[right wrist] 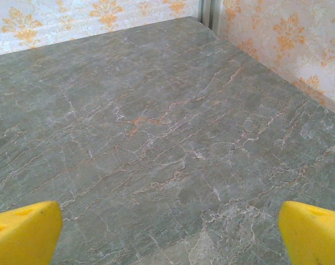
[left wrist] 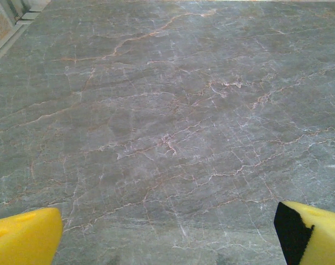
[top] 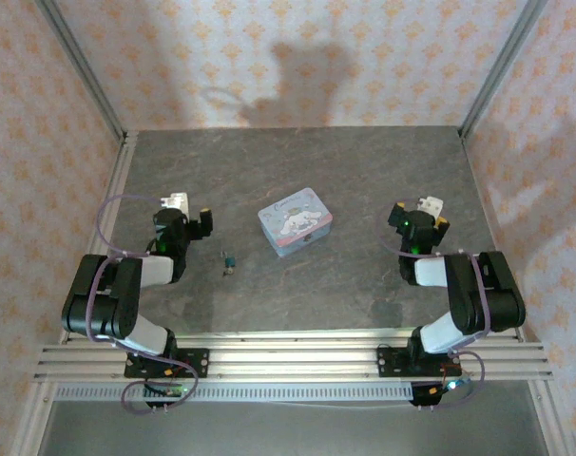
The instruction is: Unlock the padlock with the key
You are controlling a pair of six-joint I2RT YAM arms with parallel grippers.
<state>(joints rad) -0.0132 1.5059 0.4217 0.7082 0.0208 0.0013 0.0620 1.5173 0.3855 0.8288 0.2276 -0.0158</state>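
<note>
The tiny dark teal padlock point(top: 229, 258) lies on the grey marble table, with a small pale bit that looks like the key point(top: 228, 272) just in front of it. My left gripper point(top: 187, 213) hovers to the padlock's left and slightly behind it, open and empty. In the left wrist view its yellow fingertips point(left wrist: 25, 237) stand far apart over bare marble. My right gripper point(top: 421, 215) is far off on the right side, also open and empty. The right wrist view has its yellow fingertips point(right wrist: 24, 232) wide apart above bare table.
A pale blue cartoon-printed tin point(top: 296, 220) sits mid-table, right of and behind the padlock. Patterned walls point(top: 269, 57) and metal frame posts point(top: 79, 66) enclose the table on three sides. An aluminium rail point(top: 288, 356) runs along the near edge.
</note>
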